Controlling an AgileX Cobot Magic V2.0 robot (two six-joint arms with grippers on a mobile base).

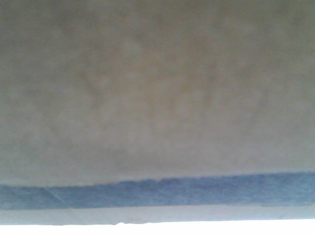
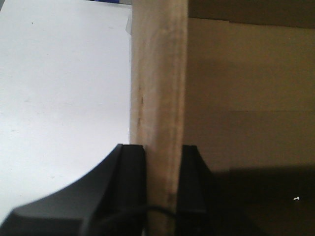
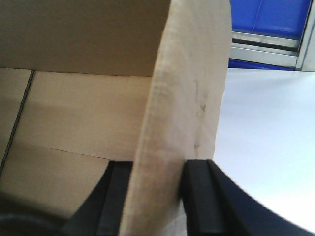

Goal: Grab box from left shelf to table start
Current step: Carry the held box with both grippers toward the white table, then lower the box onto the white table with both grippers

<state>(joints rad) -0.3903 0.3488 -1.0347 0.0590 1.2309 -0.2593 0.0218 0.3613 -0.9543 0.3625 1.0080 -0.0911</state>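
The brown cardboard box (image 1: 157,88) fills almost the whole front view, too close to show any print. In the left wrist view my left gripper (image 2: 162,150) is shut on the box's upright left wall (image 2: 160,73), one black finger (image 2: 132,167) outside and one inside. In the right wrist view my right gripper (image 3: 156,164) is shut on the right wall (image 3: 187,73) the same way. The whitish table (image 2: 59,88) lies beside the box on the left and on the right (image 3: 266,128). The left shelf's silvery rail (image 3: 263,46) shows at the upper right.
Blue plastic bins (image 3: 275,14) sit behind the rail in the right wrist view. A blurred blue band (image 1: 157,194) runs across the lower part of the box in the front view, with a white strip (image 1: 157,228) below it.
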